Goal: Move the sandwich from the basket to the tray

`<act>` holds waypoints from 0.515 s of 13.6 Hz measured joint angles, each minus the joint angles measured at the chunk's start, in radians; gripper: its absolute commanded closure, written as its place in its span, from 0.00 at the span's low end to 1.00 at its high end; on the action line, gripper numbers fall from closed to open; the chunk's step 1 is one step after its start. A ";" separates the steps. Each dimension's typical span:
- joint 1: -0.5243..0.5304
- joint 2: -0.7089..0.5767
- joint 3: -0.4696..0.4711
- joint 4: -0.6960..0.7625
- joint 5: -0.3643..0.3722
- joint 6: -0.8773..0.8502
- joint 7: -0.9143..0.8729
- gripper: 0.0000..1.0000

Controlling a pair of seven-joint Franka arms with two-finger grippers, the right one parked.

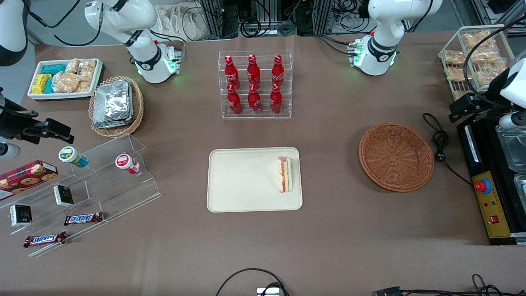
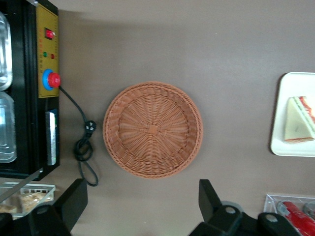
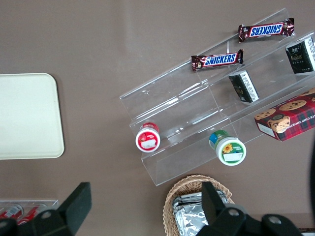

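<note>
The sandwich (image 1: pixel 284 174), a white wedge with red, orange and green layers, lies on the cream tray (image 1: pixel 238 185) at the tray's end nearest the basket. The round reddish-brown basket (image 1: pixel 396 157) is empty. In the left wrist view I see the empty basket (image 2: pixel 152 129), with the sandwich (image 2: pixel 299 120) resting on the tray (image 2: pixel 291 147). My gripper (image 1: pixel 464 107) hangs high at the working arm's end of the table, off to the side of the basket. In the wrist view the gripper (image 2: pixel 142 206) is open with nothing between its fingers.
A clear rack of red bottles (image 1: pixel 254 84) stands farther from the camera than the tray. A black control box (image 1: pixel 489 197) and a coiled cable (image 1: pixel 439 142) lie beside the basket. An acrylic stand (image 1: pixel 82 185), a foil-packet basket (image 1: pixel 116 106) and a white bin (image 1: pixel 65 78) lie toward the parked arm's end.
</note>
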 measured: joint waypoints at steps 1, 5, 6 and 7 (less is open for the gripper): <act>0.000 0.000 0.000 0.000 -0.005 0.000 0.000 0.00; 0.000 0.000 0.002 0.000 -0.008 -0.002 0.000 0.00; 0.000 0.000 0.002 0.000 -0.009 -0.003 0.000 0.00; 0.000 0.000 0.002 0.000 -0.009 -0.005 0.000 0.00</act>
